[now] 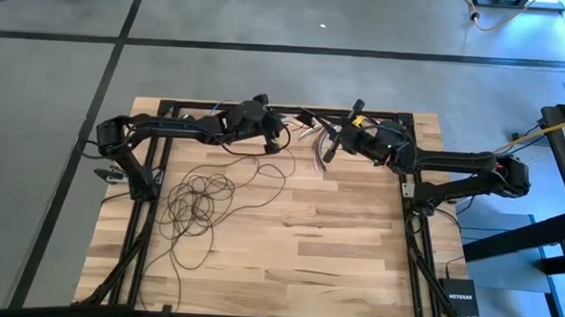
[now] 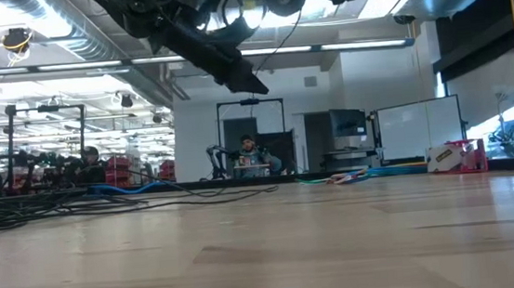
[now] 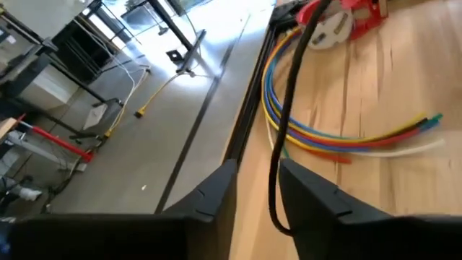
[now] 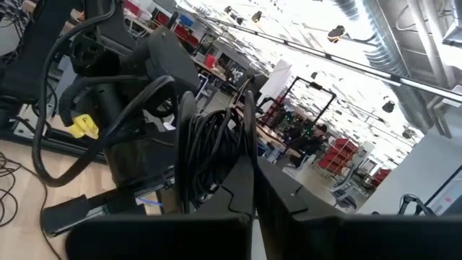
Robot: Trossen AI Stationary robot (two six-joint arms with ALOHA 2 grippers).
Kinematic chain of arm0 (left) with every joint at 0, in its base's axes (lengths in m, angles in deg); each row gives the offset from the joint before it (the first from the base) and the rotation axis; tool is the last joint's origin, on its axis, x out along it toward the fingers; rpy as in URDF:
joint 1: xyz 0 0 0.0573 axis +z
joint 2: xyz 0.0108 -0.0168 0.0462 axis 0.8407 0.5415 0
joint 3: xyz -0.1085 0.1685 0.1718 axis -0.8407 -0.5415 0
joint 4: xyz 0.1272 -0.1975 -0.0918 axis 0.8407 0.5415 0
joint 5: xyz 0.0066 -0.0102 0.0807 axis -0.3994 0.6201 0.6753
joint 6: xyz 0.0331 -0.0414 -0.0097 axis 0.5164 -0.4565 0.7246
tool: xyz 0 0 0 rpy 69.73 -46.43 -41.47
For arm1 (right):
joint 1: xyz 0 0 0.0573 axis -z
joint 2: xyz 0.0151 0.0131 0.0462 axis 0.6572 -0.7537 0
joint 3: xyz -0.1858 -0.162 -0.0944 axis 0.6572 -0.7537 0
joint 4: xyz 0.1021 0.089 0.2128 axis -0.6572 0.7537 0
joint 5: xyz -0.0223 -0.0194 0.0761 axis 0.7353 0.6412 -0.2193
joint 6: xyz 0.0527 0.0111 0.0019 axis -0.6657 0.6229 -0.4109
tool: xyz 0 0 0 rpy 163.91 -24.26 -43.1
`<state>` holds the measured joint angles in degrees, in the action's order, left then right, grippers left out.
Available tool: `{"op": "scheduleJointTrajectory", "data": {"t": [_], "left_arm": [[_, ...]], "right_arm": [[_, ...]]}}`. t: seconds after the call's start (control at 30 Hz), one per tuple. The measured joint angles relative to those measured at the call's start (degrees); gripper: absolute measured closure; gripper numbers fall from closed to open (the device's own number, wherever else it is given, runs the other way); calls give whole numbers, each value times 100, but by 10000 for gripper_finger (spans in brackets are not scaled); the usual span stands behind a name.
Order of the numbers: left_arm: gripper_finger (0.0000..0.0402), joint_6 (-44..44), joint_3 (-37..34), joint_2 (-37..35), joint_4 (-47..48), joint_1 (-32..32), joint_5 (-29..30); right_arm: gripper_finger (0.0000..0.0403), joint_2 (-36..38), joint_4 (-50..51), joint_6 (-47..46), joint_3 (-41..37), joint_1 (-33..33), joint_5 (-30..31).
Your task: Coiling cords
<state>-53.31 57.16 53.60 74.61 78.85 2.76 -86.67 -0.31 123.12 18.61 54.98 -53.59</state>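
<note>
Jaws: left gripper (image 3: 256,189) parted around one cord strand; right gripper (image 4: 253,189) clamped on a coiled bundle. High view: much of the cords (image 1: 201,203) lies loose, left of centre, uncoiled. Low view: loose strands, left edge. Coiling seems partly done.

1. Your left gripper (image 1: 281,139) and right gripper (image 1: 329,149) sit near each other at the table's (image 1: 336,247) far edge.
2. The cords (image 1: 199,203) sprawl in loose loops on the table's left side, one strand running up toward your left gripper.
</note>
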Motion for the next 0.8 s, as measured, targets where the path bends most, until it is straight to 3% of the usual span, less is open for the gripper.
{"op": "scheduleJointTrajectory", "data": {"t": [0.27, 0.53, 0.8], "left_arm": [[394, 98, 0, -23, 258, 30, -312], [398, -66, -5, -96, 347, 497, -86], [398, -383, -7, -913, 215, 960, -67]], "right_arm": [[394, 0, 101, 92, 0, 0, 3], [394, 0, 410, 93, 0, -4, -285], [394, 0, 844, 69, 0, -4, -355]]}}
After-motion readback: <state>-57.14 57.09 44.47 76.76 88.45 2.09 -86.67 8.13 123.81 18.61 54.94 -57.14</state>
